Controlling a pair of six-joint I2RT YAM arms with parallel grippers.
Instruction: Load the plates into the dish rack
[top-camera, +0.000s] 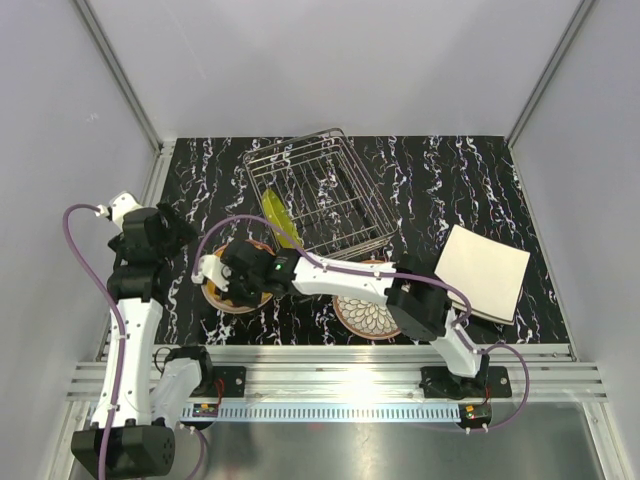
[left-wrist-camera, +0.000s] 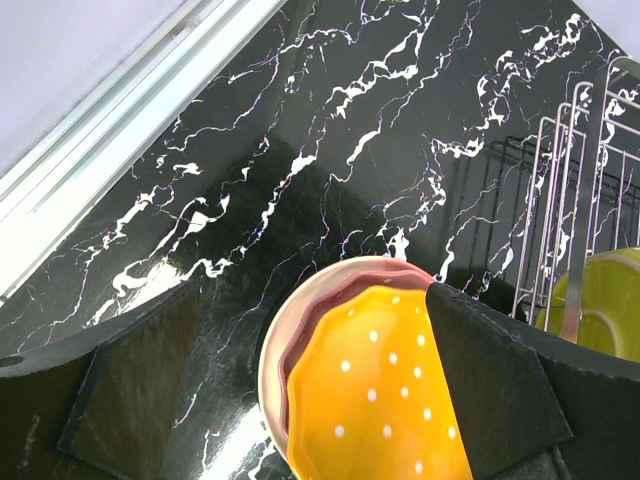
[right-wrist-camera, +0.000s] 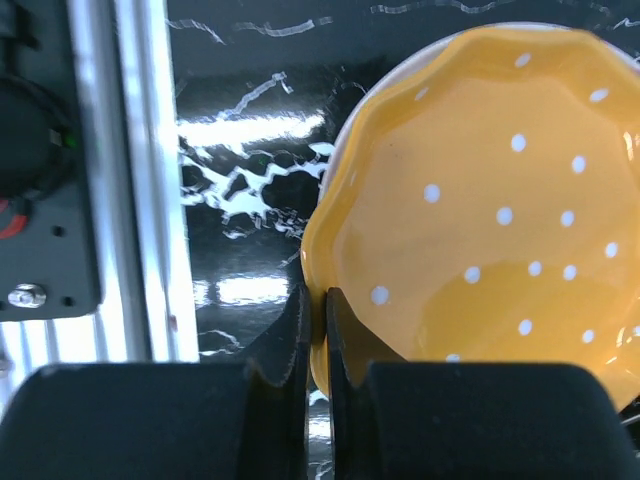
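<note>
Right tool (right-wrist-camera: 317, 308) clenched on the rim of the orange plate (right-wrist-camera: 480, 200), one finger on top and one under the scalloped edge. Plate is orange with white dots. It sits over a pink plate (left-wrist-camera: 278, 345) whose rim shows around its far-left side. Cannot tell if the orange one is lifted off it or still touching. The stack is by the near-left corner of the counter (top-camera: 450, 170), a bit in from the left edge. Right arm reaches across from its base, low along the near edge.

Left tool (left-wrist-camera: 313, 290) released, fingers (left-wrist-camera: 130, 380) spread wide, nothing between them, above the counter just left of the stack, apart from both plates.

Dish rack (top-camera: 320, 195): silver wire, at the middle of the counter toward the far edge, turned at an angle to the edges. Lime-green plate (top-camera: 278, 218) stands on edge in its left side, leaning.

Brown-rimmed petal-patterned plate (top-camera: 365, 315) lies flat near the near edge, centre, just in front of the rack, partly under the right arm.

Cream squarish plates (top-camera: 482, 272) lie stacked flat by the right edge, well apart from the rack.
</note>
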